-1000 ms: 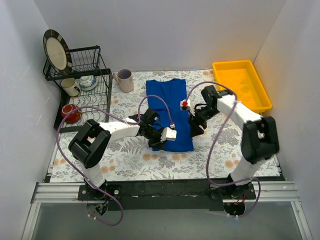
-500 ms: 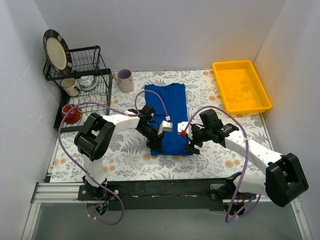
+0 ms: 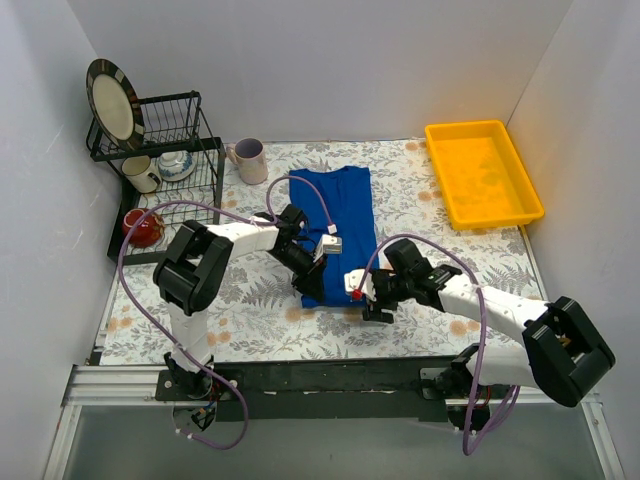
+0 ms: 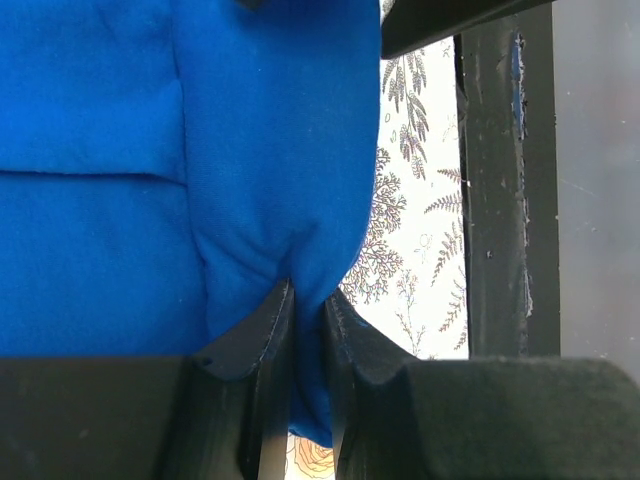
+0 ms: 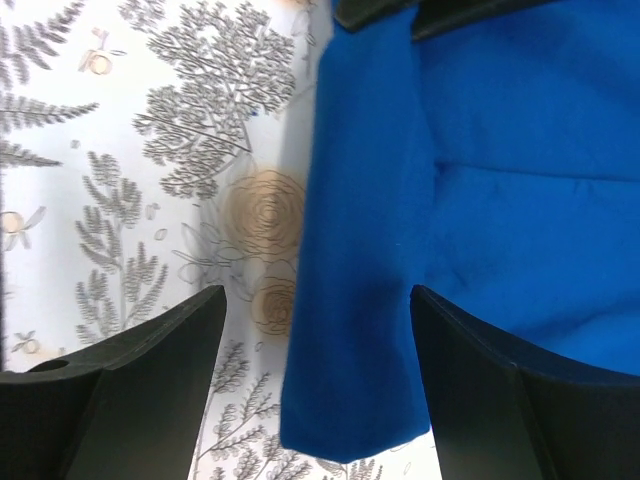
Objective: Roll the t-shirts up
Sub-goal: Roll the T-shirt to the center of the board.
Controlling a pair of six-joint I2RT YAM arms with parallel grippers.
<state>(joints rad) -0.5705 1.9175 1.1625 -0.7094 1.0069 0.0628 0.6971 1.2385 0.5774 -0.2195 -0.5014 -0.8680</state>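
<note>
Pinching the t-shirt (image 3: 352,205) hem with the left fingers (image 4: 250,345), straddling its corner with the right fingers (image 5: 140,390) spread; next, likely closing, rolling.

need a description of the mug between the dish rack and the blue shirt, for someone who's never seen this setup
Start at the black wire dish rack in the far-left corner of the floral cloth. Just right of it, short of the blue t-shirt, a pale mug stands upright on the cloth. Unlike the cream mug and red mug, it stands clear of the rack's wires.
</note>
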